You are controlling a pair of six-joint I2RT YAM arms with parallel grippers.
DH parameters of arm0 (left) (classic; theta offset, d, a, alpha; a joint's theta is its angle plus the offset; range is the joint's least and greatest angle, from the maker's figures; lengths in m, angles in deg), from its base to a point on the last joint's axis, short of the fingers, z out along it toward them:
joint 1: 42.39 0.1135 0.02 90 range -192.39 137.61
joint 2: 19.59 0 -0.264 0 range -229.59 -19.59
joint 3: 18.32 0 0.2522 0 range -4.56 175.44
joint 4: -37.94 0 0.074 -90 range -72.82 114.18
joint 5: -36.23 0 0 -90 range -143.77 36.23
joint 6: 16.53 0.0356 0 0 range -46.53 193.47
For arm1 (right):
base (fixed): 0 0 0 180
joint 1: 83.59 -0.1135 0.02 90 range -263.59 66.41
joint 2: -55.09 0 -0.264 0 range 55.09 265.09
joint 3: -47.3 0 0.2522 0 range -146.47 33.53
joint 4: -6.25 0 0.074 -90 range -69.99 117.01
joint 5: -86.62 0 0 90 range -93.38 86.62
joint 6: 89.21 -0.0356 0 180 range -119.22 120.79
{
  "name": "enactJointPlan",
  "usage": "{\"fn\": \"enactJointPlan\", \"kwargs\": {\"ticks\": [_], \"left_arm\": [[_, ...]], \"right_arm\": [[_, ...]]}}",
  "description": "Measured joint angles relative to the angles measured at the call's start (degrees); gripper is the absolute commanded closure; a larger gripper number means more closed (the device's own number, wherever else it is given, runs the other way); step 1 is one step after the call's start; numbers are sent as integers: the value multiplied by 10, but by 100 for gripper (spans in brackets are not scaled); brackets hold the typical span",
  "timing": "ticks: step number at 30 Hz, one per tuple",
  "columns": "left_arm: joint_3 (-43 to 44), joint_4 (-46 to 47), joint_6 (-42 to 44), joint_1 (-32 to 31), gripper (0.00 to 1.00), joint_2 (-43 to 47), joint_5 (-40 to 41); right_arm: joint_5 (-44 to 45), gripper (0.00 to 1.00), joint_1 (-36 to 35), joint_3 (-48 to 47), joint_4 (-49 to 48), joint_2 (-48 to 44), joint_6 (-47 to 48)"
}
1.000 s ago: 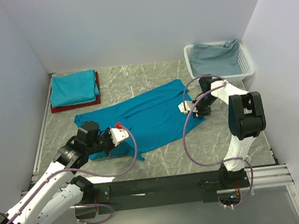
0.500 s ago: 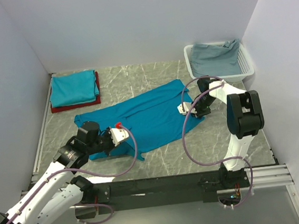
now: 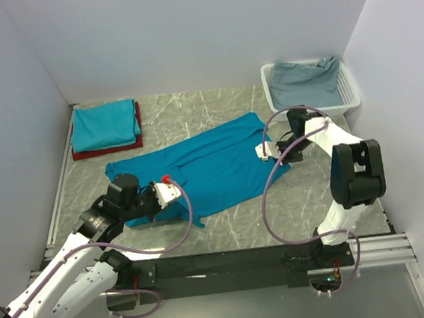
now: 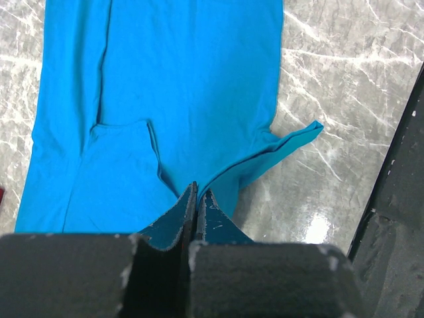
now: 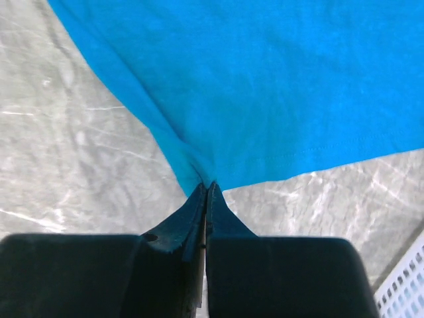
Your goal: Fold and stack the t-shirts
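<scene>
A teal-blue t-shirt (image 3: 205,167) lies spread across the middle of the marble table. My left gripper (image 3: 150,202) is shut on its near left edge, and the cloth (image 4: 165,99) pulls into a pinch at the fingertips (image 4: 197,192). My right gripper (image 3: 286,159) is shut on the shirt's right corner, the fabric (image 5: 265,79) gathered into the closed tips (image 5: 209,187). At the back left a folded teal t-shirt (image 3: 103,124) rests on a folded dark red one (image 3: 106,150).
A white lattice basket (image 3: 350,93) at the back right holds a grey-blue cloth (image 3: 306,81). Purple cables loop beside both arms. White walls close in the table on the left, back and right. The black mounting rail (image 3: 230,266) runs along the near edge.
My right gripper has closed onto the shirt's right corner, and the right arm has shifted a little to the right. The left arm has hardly moved.
</scene>
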Motion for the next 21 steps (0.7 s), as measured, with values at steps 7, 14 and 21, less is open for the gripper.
{"fn": "enactJointPlan", "kwargs": {"ticks": [7,14,21], "left_arm": [[0,0,-5,0,100,2,9],[0,1,-18,0,100,27,39],[1,2,-26,0,100,50,77]], "right_arm": [[-13,100,3,16,-3,-33,-35],[-22,100,7,15,-26,-31,-103],[-22,100,7,-17,-50,-18,-176]]}}
